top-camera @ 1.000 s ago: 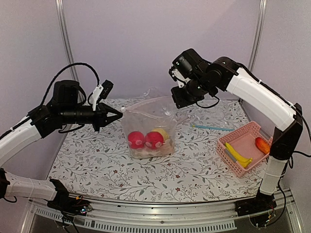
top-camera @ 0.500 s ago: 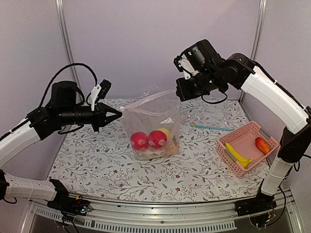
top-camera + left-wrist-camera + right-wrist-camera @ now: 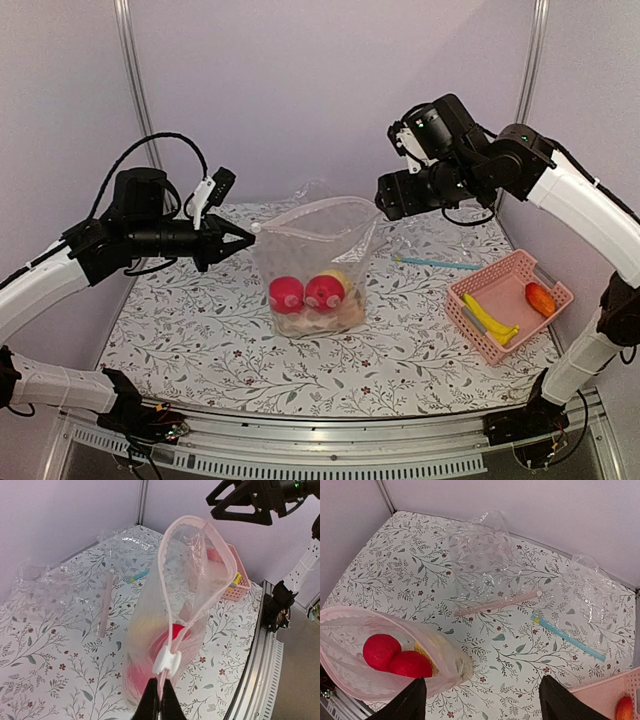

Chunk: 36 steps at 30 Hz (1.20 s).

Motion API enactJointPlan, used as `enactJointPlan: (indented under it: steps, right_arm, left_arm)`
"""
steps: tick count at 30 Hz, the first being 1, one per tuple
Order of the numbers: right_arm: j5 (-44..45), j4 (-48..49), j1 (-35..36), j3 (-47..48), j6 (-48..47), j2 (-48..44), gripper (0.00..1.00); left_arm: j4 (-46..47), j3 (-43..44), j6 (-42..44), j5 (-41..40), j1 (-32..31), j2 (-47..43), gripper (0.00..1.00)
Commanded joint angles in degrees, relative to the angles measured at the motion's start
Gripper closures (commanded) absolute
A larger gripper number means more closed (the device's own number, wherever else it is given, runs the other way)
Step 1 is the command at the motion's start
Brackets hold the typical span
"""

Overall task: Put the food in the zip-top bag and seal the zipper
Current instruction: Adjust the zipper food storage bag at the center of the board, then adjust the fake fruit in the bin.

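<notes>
A: Holding the bag (image 3: pixel 315 250) up, is it?

B: Yes. The left gripper (image 3: pixel 160 700) is clenched on the zipper (image 3: pixel 161 565), with the white slider (image 3: pixel 166 661) just beyond its tips. The bag hangs ahead of those jaws, mouth gaping.

A: What's in?

B: Two red fruits (image 3: pixel 286 293) and a lemon (image 3: pixel 340 277), low in the bag.

A: And the right gripper (image 3: pixel 384 200)?

B: Jaws spread, nothing between them. The bag's mouth lies below them, off to one side.

A: What's left?

B: A banana (image 3: pixel 490 320) and an orange fruit (image 3: pixel 541 298) lie in the basket (image 3: pixel 470 325), well apart from both jaws. I'd say it's roughly half loaded. Those two go in, then the zipper needs closing.
</notes>
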Motion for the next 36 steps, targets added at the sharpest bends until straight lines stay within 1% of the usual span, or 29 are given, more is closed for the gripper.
enactJointPlan:
  steps: [1, 4, 11, 15, 21, 24, 30, 32, 34, 36]
  right_arm:
    - [6.4, -0.4, -2.4, -6.1, 2.2, -9.2, 0.16]
    - [7.0, -1.5, -6.1, -12.2, 4.9, -14.8, 0.11]
    - [5.4, -2.5, -22.0, -29.3, 9.7, -25.5, 0.01]
    - [4.7, -2.4, -31.3, -37.2, 8.8, -26.6, 0.01]
    - [1.2, 1.0, -43.8, -45.0, 3.9, -21.8, 0.01]
    - [0.0, 3.3, -47.9, -46.9, 1.5, -19.0, 0.01]
    - [3.3, 5.5, -50.1, -46.7, -3.5, -9.4, 0.07]
    - [2.6, 5.7, -50.9, -45.7, -4.2, -5.6, 0.1]
    - [2.9, 6.8, -51.2, -44.9, -4.6, -3.0, 0.11]
    - [5.6, 7.3, -51.2, -43.7, -4.9, -0.1, 0.1]
  left_arm:
    - [0.4, 0.6, -0.1, -0.4, 0.4, -0.6, 1.0]
    - [0.5, 0.5, -0.2, -0.5, 0.4, -0.3, 1.0]
    - [0.7, 0.5, -0.6, -0.4, 0.4, 0.0, 1.0]
    - [0.9, 0.4, -0.6, -0.7, 0.4, 0.0, 1.0]
    - [0.7, 0.5, -0.6, -0.7, 0.4, -0.2, 1.0]
    - [0.6, 0.5, -0.4, -1.1, 0.4, -0.4, 1.0]
    - [0.1, 0.8, -0.2, -1.3, 0.4, -0.6, 1.0]
    - [0.0, 0.8, -0.1, -1.5, 0.5, -0.7, 1.0]
    - [-0.1, 0.8, -0.1, -1.5, 0.5, -0.8, 1.0]
    - [-0.1, 0.8, -0.1, -1.5, 0.4, -0.9, 1.0]
